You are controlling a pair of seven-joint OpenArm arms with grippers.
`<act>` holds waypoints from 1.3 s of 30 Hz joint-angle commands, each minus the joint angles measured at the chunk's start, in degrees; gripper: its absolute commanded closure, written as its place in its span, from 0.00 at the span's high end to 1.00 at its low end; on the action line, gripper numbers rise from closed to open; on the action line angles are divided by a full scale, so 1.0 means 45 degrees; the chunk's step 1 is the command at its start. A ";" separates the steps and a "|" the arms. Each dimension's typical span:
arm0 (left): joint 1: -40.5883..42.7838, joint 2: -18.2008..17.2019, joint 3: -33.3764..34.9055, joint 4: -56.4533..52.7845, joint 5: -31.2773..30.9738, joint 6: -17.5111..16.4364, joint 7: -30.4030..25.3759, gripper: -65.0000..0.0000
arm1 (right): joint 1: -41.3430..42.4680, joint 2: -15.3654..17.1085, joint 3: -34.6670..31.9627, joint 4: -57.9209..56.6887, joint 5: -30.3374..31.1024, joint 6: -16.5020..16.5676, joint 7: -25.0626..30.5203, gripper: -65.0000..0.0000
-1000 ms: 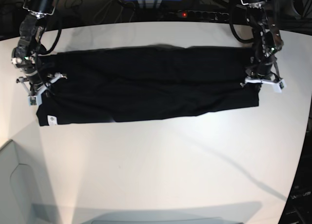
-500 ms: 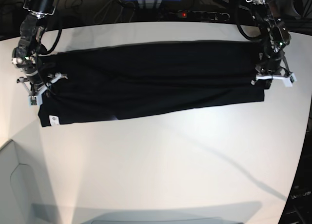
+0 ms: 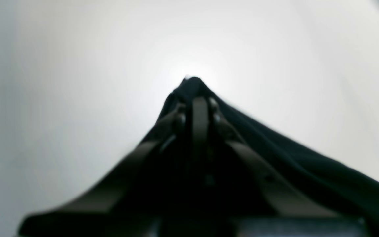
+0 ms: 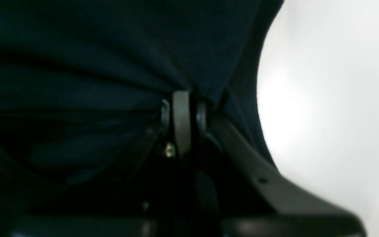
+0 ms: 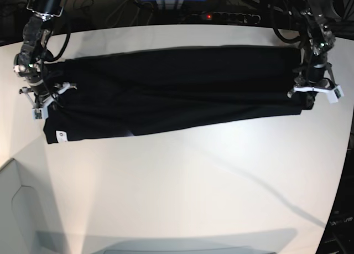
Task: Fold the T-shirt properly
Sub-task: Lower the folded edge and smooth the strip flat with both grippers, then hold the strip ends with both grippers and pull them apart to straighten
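Black T-shirt (image 5: 171, 93) taut between 2 clamped claws — left claw (image 5: 311, 93), right claw (image 5: 47, 99) — on its end edges.

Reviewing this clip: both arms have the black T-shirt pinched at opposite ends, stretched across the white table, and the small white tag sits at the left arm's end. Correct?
Not quite. In the base view the white tag sits at the right gripper's end of the T-shirt, not the left gripper's. The rest holds: both grip opposite ends, cloth stretched across the white table.
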 commanded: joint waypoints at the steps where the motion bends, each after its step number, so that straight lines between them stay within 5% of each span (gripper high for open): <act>1: 0.0113 -0.0179 -0.0129 0.0350 0.0012 0.0037 -0.0272 0.00 | -0.0027 0.0103 0.0020 0.0052 -0.0219 0.0088 -0.0493 0.00; 14: 0.1246 -0.0140 -0.0519 0.0526 -0.0086 0.0056 -0.0272 0.37 | 0.0031 0.0103 0.0020 0.0071 -0.0219 0.0088 -0.0493 0.00; 29: 0.2066 -0.0042 -0.2102 0.2323 -0.0125 0.0017 -0.0291 0.37 | 0.0246 0.0103 0.0020 0.0071 -0.0219 0.0088 -0.0493 0.00; 39: 0.0816 0.0856 -0.0012 0.0936 0.0012 0.0037 -0.0272 0.37 | 0.0305 0.0103 0.0020 0.0247 -0.0219 0.0088 -0.0493 0.00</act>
